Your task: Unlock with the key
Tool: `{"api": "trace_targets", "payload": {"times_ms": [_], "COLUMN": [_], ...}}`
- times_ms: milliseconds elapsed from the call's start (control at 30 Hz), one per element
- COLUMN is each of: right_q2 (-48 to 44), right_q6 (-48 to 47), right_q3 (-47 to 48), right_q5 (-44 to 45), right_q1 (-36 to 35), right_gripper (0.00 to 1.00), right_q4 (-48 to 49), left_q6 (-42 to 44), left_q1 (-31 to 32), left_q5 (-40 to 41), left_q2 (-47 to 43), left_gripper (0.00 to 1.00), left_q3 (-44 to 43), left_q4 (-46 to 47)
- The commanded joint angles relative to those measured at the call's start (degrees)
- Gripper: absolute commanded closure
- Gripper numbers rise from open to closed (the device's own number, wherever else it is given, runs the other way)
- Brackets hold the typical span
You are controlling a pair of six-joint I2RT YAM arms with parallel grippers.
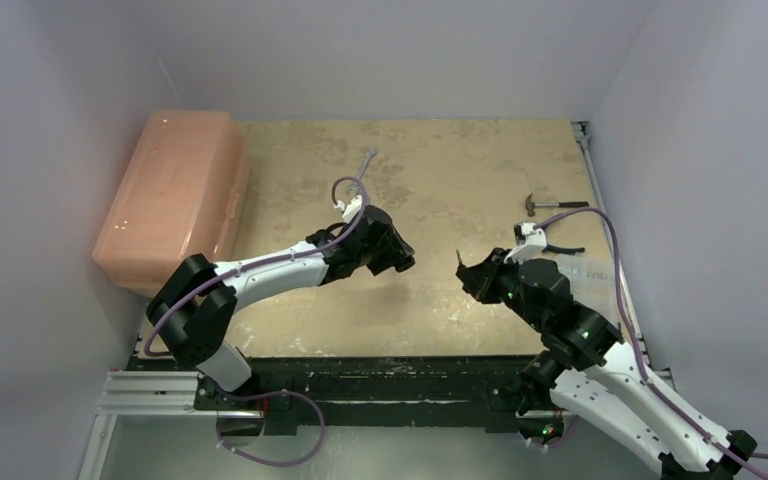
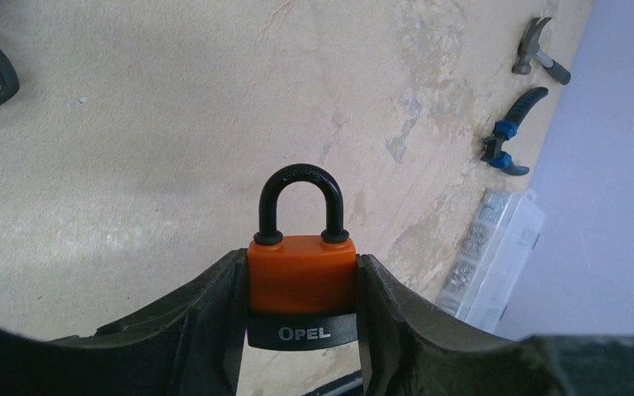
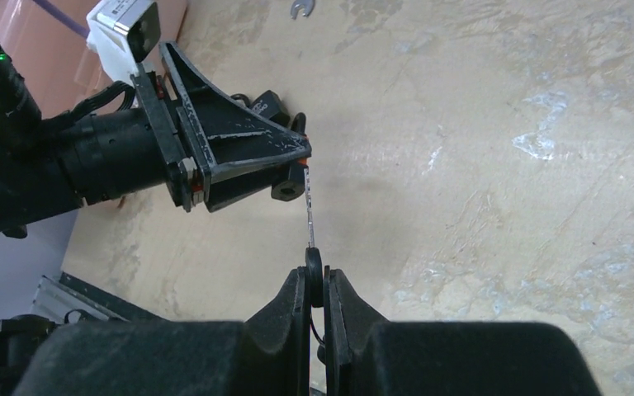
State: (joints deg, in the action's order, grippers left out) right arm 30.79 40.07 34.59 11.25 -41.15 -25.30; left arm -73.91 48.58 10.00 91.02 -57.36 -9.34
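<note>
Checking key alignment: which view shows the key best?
Right wrist. The key shows full length: black head pinched between the right gripper's fingers, blade pointing up at the left gripper. Top external shows only a thin sliver of it at the right fingers. Left wrist shows the padlock, no key.

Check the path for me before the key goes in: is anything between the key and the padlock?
Nothing visible. The right gripper pinches the key, its blade aimed at the padlock clamped in the left gripper. The top view shows only an open gap between them. The keyhole itself is not visible.
</note>
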Motion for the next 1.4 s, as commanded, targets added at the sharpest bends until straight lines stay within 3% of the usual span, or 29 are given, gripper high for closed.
{"api": "trace_targets", "payload": {"times_ms": [0,567,733,1200,1233,1300,1367], "right_q2": [1.32,4.33,3.64,2.61,2.61,2.69,2.73], "right_q6": [0.94,2.11,0.6,-2.69,-2.87,-3.03,-3.17], "right_q3": [1.97,-0.96,-2.65,-6.45,-6.58,-6.71,-6.74], "right_q5": [-3.55,-9.67,-12.53,-17.22,-16.96,-16.64,-16.31], "right_q1": [-0.06,-0.08,-0.07,-0.07,-0.07,-0.08,-0.08], "right_gripper": [1.0,1.0,1.0,1.0,1.0,1.0,1.0], "right_q4": [3.85,8.29,9.91,14.24,14.24,14.23,14.16], "left_q6": [-2.15,1.35,4.29,3.66,3.28,3.08,2.73], "left_q1": [-1.24,-1.64,1.24,4.4,4.42,4.42,4.5], "left_q5": [-7.45,-5.03,3.85,9.66,9.68,9.84,10.24], "left_q2": [-2.72,-2.99,0.77,6.17,6.18,5.97,5.52], "left_gripper": [1.0,1.0,1.0,1.0,0.98,0.77,0.65], "left_q3": [-0.86,0.37,-2.98,-0.48,-0.02,0.82,1.67], "left_q4": [0.73,-1.61,-10.36,-8.29,-7.98,-7.04,-6.49]}}
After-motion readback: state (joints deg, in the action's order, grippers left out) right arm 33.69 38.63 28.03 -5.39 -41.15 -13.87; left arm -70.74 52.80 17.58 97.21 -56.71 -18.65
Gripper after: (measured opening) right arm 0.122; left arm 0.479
